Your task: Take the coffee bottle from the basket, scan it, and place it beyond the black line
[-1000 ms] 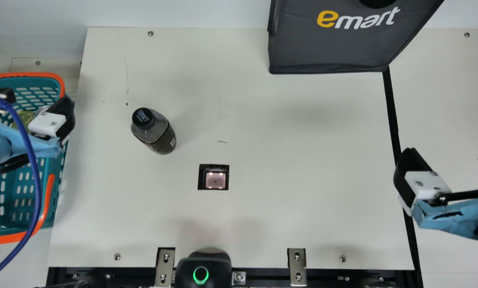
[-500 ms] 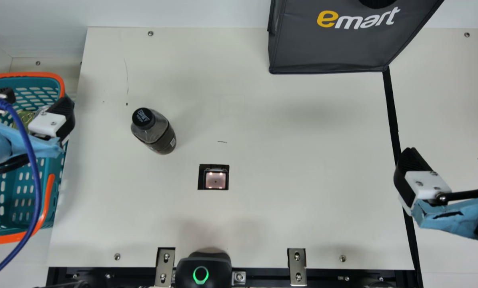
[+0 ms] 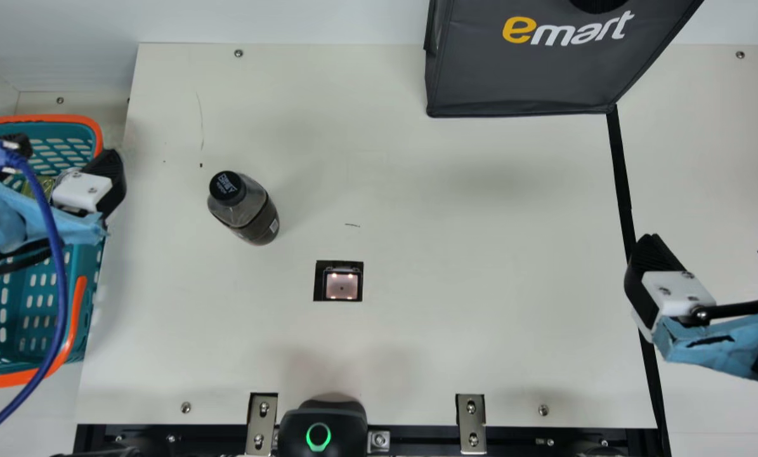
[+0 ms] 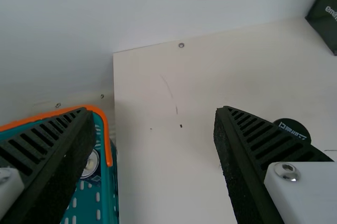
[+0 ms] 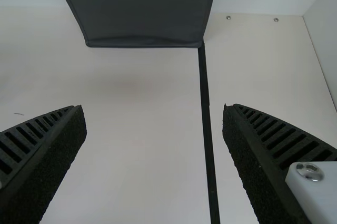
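Free room between coffee bottle (image 3: 245, 209) and black line (image 3: 621, 171); far side, dark bag (image 3: 524, 76) obstructs.

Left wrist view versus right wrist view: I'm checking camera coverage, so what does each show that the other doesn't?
Left, not right: the teal basket, a round-topped item inside it, and the bottle's black cap.

Right, not left: the black line, running from the bag's lower corner.

Both: the dark bag, the cream table, and a pair of spread fingers, the left gripper in one and the right gripper in the other.
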You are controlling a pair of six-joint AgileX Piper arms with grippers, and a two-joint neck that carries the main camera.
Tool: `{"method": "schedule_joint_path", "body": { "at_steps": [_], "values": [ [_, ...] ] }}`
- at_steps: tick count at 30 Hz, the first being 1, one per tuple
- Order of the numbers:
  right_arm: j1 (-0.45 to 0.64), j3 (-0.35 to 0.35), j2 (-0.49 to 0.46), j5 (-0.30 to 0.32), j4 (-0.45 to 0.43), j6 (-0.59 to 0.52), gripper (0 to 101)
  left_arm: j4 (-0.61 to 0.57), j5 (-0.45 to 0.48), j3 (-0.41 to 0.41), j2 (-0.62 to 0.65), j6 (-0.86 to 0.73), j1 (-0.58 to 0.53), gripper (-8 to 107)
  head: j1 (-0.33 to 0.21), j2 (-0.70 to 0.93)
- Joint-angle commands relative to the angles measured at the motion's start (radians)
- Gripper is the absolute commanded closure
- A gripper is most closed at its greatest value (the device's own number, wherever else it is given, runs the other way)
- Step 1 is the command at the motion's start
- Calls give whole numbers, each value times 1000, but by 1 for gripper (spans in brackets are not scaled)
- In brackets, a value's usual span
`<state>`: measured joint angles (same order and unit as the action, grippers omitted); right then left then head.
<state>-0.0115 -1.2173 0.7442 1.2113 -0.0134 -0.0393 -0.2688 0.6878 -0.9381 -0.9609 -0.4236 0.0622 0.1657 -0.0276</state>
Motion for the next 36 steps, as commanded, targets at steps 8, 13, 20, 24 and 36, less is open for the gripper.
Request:
{"method": "schedule_joint_path", "body": {
  "at_steps": [8, 13, 20, 24, 36],
  "values": [
    [0, 0, 0, 0, 0, 0, 10, 21, -27, 12, -30, 15, -45, 9, -27, 0],
    [0, 0, 0, 0, 0, 0, 10, 54, -57, 36, -39, 54, -91, 9, -27, 0],
    [0, 0, 0, 1, 0, 0, 10, 125, -119, 73, -57, 143, -169, 9, -27, 0],
    [0, 0, 0, 1, 0, 0, 10, 170, -149, 90, -66, 202, -215, 9, -27, 0],
    [0, 0, 0, 1, 0, 0, 10, 295, -211, 129, -101, 383, -341, 9, -27, 0]
  ]
}}
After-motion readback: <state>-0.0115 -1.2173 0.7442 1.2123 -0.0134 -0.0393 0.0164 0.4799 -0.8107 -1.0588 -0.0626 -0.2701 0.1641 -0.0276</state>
